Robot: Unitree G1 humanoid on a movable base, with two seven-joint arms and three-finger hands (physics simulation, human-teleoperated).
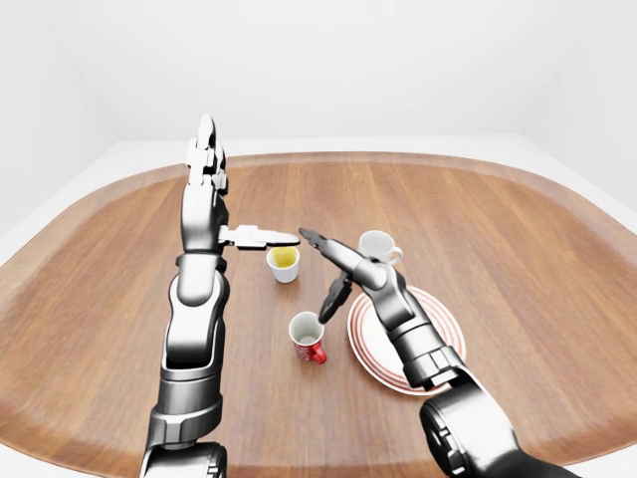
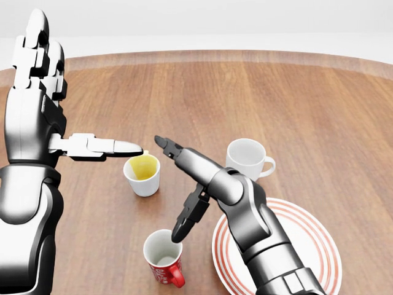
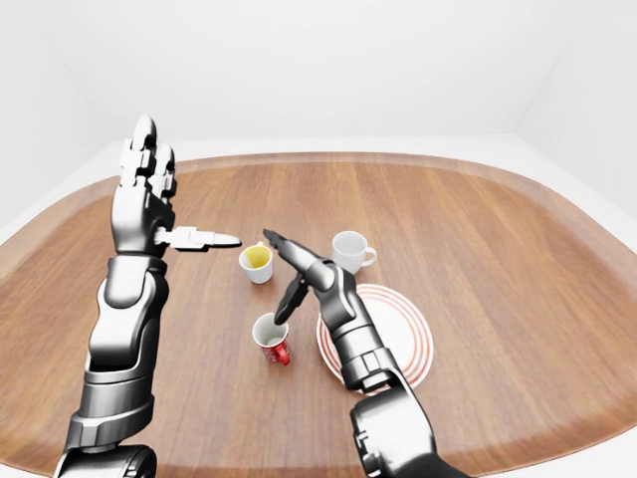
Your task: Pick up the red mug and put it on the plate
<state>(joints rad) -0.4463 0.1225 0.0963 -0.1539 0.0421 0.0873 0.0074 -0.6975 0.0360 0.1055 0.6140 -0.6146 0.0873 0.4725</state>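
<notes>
The red mug [image 2: 163, 260] stands upright at the bottom of the head view, white inside, its handle toward the lower right. Just right of it lies the white plate [image 2: 313, 246] with red rings, partly hidden under my right forearm. My right hand [image 2: 170, 188] is open over the table; one finger points up-left and the thumb tip [image 2: 178, 232] hangs just above the mug's rim. Nothing is held. My left hand [image 2: 83, 92] is raised at the left edge, open, with fingers up and thumb pointing right.
A small white cup [image 2: 142, 174] with yellow contents stands under my left thumb, above the red mug. A white mug [image 2: 248, 158] stands above the plate. All rest on a round wooden table [image 1: 518, 229] whose rim curves along the top.
</notes>
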